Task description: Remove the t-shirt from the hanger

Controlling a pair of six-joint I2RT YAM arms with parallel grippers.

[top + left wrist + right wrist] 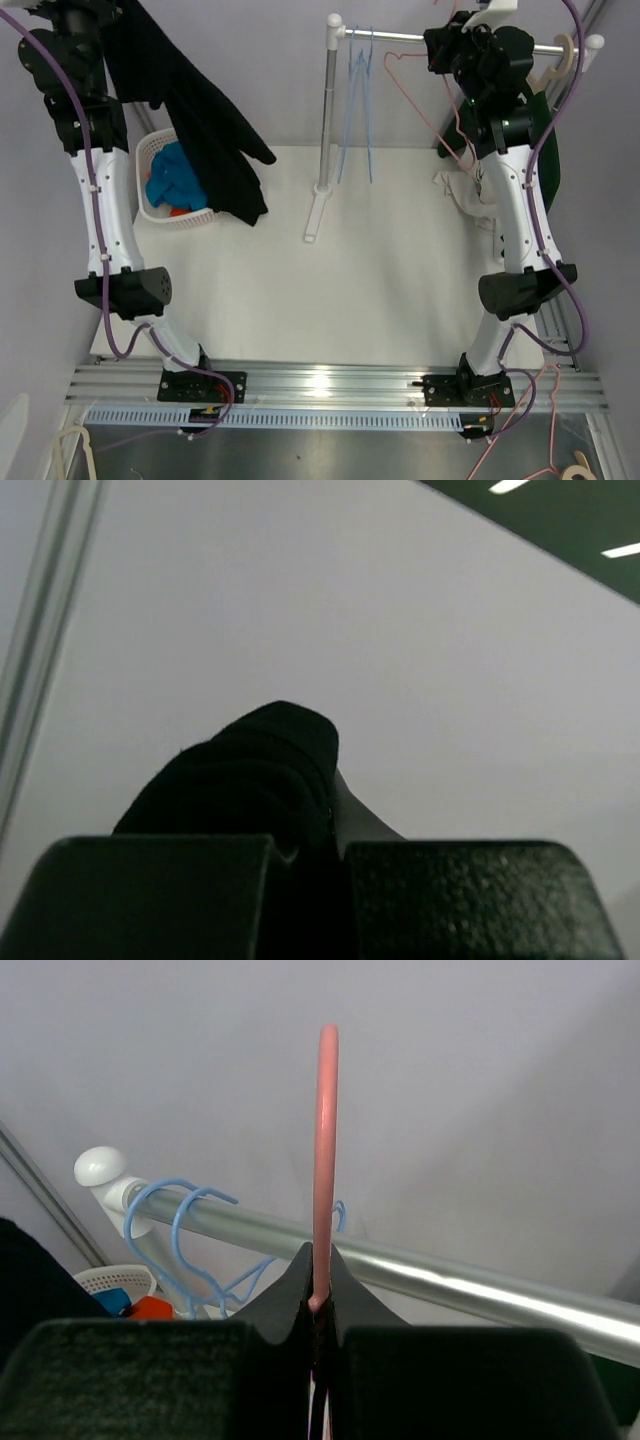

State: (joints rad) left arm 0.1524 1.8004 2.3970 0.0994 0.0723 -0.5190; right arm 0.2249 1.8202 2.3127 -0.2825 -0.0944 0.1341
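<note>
Far left: left gripper (332,818) clenched on the limp black fabric t-shirt (215,140), which hangs lengthwise down by the white slotted plastic basket (147,152). Far right: right gripper (320,1295) pinches the thin pink wire hanger (325,1150). Shirt and hanger are well apart and look separated; the shirt is the left arm's.

left claw (334,815) closed, arm high | right claw (320,1278) closed, arm high

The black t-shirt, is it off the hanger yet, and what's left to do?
Looks done: the black t-shirt hangs from the left hand, apart from the pink hanger. In hand: the left hand pinches the cloth high up, and the right hand grips the bare hanger's hook by the rail. Left, probably: setting the shirt down, perhaps in the basket below it, and parking the hanger.
</note>
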